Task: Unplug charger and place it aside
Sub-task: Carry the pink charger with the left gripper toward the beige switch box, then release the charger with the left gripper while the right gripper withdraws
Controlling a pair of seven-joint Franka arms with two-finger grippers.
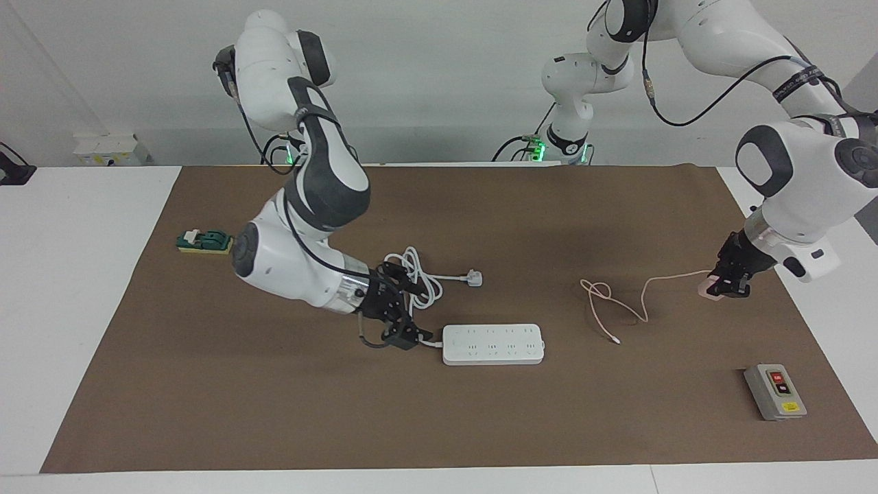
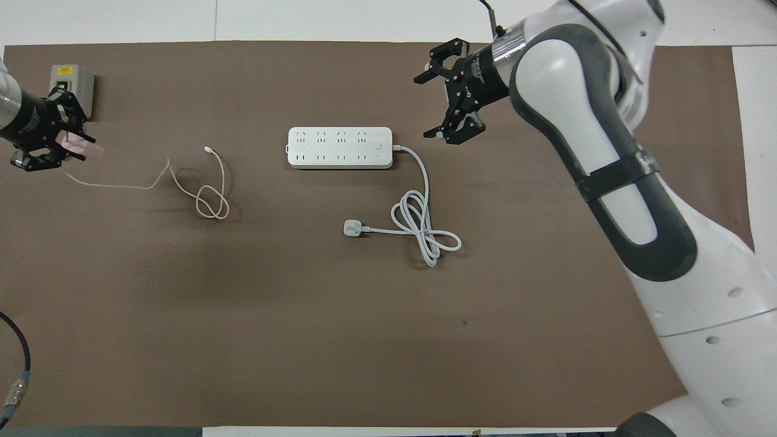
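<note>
The small pale pink cube-shaped charger (image 1: 710, 288) sits between the left gripper (image 1: 728, 287) fingers at the left arm's end of the table, its thin cable (image 1: 621, 302) trailing toward the long white plastic power strip (image 1: 493, 344). The right gripper (image 1: 400, 317) hangs just beside the strip's corded end, apart from it, over the brown mat (image 1: 274, 412)

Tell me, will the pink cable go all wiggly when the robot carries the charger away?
Probably yes. The charger's thin cable lies in loose curls and a loop on the mat, so it looks floppy and should drag along. It seems light: the left end effector holds the small charger by itself.
</note>
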